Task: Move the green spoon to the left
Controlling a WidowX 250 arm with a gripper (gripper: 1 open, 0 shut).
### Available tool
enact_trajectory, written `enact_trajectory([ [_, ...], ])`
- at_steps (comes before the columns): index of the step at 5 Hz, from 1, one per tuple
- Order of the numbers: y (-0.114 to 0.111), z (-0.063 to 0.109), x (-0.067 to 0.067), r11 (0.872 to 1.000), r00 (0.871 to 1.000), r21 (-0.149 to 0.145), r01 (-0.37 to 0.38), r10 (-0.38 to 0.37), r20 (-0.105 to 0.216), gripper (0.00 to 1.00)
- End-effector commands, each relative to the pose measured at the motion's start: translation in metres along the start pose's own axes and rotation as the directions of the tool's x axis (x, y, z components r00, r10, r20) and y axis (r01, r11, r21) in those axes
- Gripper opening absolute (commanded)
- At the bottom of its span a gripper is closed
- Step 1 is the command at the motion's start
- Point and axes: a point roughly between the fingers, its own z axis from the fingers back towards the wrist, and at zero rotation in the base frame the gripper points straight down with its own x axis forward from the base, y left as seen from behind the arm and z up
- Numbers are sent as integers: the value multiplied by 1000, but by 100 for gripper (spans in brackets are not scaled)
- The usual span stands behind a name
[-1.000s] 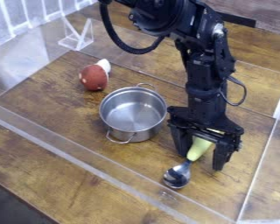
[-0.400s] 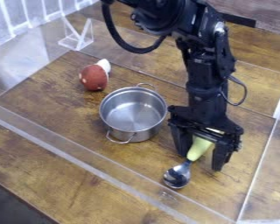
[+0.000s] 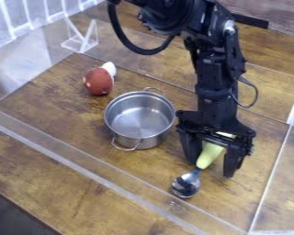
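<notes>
The green spoon lies on the wooden table near the front right, its yellow-green handle pointing up-right and its shiny silver bowl toward the front edge. My gripper points almost straight down over the handle. Its two black fingers stand open, one on each side of the handle, low near the table. The handle's upper end is partly hidden between the fingers. Whether the fingers touch the handle I cannot tell.
A steel pot with side handles stands just left of the gripper. A red rounded object lies further back left. Clear plastic walls border the table at the front and the left.
</notes>
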Motion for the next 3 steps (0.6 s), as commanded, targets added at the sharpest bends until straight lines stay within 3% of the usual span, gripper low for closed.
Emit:
enact_trajectory([
  [1, 13, 4, 2, 999, 999, 0, -39, 39, -2, 100],
  [3, 18, 6, 13, 990, 990, -5, -138, 138, -10, 100],
])
